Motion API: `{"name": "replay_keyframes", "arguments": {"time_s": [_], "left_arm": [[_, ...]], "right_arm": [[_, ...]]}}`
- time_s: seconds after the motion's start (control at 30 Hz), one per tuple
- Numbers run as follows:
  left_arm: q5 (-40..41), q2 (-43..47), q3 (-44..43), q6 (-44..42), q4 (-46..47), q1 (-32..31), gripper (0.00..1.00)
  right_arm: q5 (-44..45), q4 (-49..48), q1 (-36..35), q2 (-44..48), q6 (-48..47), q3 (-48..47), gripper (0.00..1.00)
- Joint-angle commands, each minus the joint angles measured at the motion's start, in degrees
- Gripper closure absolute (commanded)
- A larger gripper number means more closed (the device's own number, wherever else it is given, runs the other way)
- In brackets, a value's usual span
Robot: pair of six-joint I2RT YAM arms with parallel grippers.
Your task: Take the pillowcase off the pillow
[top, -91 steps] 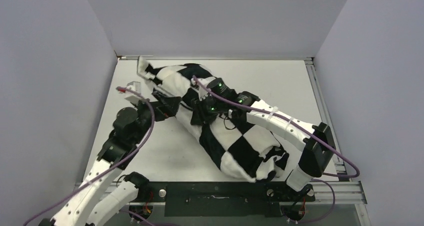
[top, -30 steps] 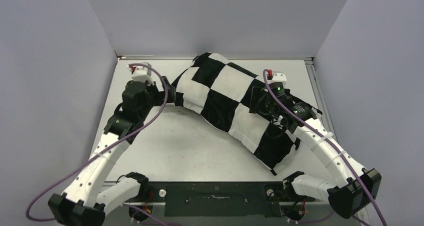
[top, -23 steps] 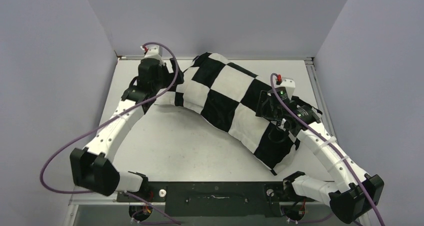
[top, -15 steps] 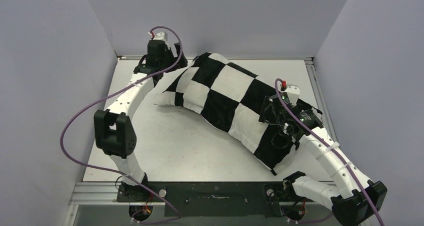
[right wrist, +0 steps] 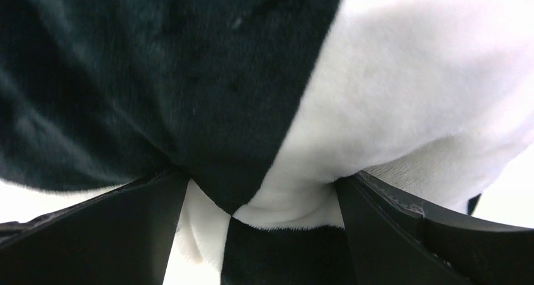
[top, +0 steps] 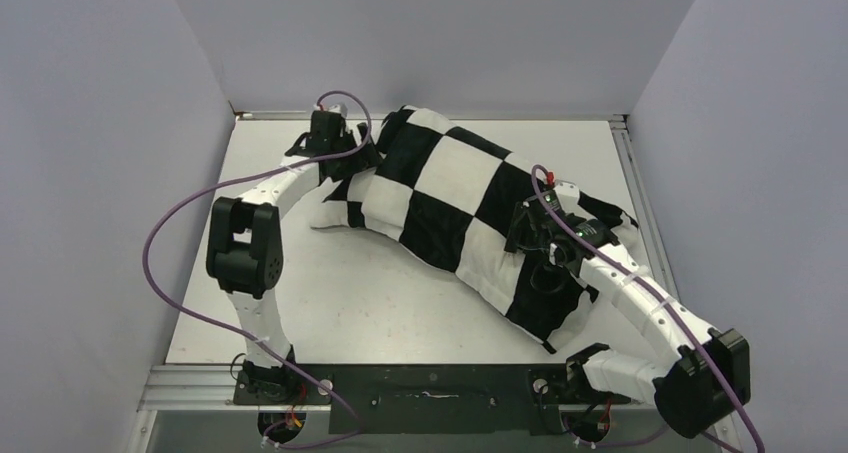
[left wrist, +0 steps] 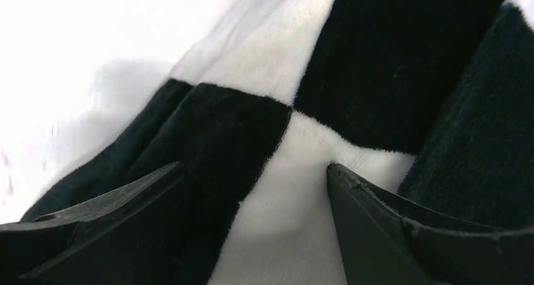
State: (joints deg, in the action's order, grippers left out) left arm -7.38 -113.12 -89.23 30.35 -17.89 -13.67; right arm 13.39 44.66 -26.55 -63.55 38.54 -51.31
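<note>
Left gripper (left wrist: 255, 168) and right gripper (right wrist: 263, 177) both on the pillowcase (top: 450, 198), jaws wide.
My left jaws are spread far apart at the cover's far-left end, with checked fabric between the fingers but nothing pinched. My right jaws gape as wide towards the near-right end, and a bulge of cloth pushes in between them, not clamped. The pillowcase lies plump and diagonal across the table (top: 330, 303), with the pillow hidden inside it.

White tbl (top: 340, 303), 3 grey walls (top: 430, 33), metal rail (top: 641, 223).
</note>
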Motion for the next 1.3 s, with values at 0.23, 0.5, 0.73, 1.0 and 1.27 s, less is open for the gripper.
{"name": "replay_keyframes", "arguments": {"time_s": [0.23,0.5,0.73,1.0,1.27], "left_arm": [[-9.38,29.49,36.24,13.34,16.15,-0.03,0.20],[-5.38,45.44,50.58,15.74,16.55,-11.61,0.20],[0.80,54.19,56.74,18.69,18.72,-25.78,0.19],[10.55,64.01,52.41,14.71,7.10,-30.21,0.07],[16.76,67.46,45.09,8.55,-3.34,-18.67,0.04]], "right_arm": [[-2.61,-17.51,2.15,-16.44,-5.20,-9.22,0.10],[-8.04,-27.22,5.28,-29.35,-9.19,-18.81,0.10],[-11.15,-29.22,9.66,-37.90,-13.15,-30.52,0.10],[-14.83,-25.41,10.90,-34.37,-18.10,-33.96,0.10],[-17.99,-23.36,10.08,-22.00,-17.63,-22.82,0.10]]}}
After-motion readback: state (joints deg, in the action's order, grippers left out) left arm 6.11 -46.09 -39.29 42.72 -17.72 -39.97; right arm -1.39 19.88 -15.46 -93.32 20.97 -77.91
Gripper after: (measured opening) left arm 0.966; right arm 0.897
